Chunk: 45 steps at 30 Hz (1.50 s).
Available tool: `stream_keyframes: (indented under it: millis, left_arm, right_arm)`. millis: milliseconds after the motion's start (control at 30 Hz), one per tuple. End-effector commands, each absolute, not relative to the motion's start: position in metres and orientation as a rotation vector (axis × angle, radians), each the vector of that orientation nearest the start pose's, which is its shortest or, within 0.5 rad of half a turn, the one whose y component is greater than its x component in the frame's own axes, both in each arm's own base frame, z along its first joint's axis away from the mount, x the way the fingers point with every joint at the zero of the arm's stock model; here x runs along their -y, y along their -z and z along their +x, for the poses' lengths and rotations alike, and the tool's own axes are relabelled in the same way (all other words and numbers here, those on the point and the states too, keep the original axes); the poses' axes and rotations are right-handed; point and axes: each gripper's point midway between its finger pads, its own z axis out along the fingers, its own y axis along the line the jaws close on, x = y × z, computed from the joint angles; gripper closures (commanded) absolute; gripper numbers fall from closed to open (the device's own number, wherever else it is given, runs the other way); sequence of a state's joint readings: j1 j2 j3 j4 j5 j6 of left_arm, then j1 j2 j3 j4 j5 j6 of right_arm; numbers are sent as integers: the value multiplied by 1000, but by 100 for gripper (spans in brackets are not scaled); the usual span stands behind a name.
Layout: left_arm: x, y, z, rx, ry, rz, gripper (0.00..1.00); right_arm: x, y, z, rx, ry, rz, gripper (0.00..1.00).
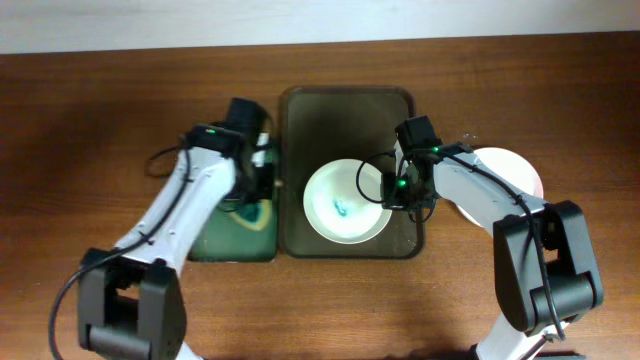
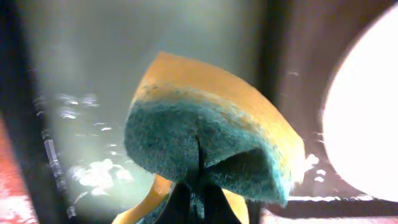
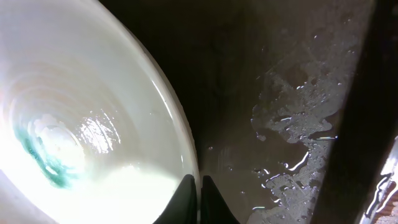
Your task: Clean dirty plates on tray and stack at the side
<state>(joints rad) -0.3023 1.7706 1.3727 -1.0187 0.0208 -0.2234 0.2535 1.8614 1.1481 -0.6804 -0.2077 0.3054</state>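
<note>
One clean plate [image 1: 512, 165] sits off-tray at centre right, seemingly done. One teal-smeared plate [image 1: 345, 202] remains mid-frame on the tray [image 1: 345, 100], its rim pinched tight by the right gripper [image 3: 199, 196]. The left gripper [image 2: 199, 204] clamps the sponge [image 2: 211, 137] at centre left, so scrubbing and stacking remain.

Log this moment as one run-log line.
left gripper: shut on sponge over green basin | right gripper: shut on dirty plate rim, plate in tray | green smear in plate | white plate beside tray
</note>
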Motion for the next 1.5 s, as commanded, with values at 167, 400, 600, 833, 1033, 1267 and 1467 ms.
stream_keyframes:
  millis: [167, 400, 600, 833, 1033, 1267, 1467]
  left_arm:
    - [313, -64, 338, -2753, 604, 557, 100]
    - [296, 21, 326, -2990, 459, 421, 100]
    - [186, -5, 373, -2920, -322, 245, 100]
    - [363, -7, 306, -2991, 864, 527, 100]
    - [369, -12, 288, -2991, 958, 666, 100]
    - [298, -23, 288, -3188, 714, 649, 100]
    - [133, -147, 362, -2950, 182, 173, 100]
  right_arm:
    - [-127, -19, 342, -2989, -366, 16, 95]
    - [-126, -18, 338, -3003, -362, 18, 95]
    - [-126, -18, 338, -3007, -360, 18, 95]
    - [-126, -18, 338, -3007, -361, 18, 96]
    - [-126, -18, 337, -3007, -361, 19, 96]
    - [-125, -18, 336, -3012, -359, 19, 96]
    - [-127, -18, 336, -3011, -372, 18, 96]
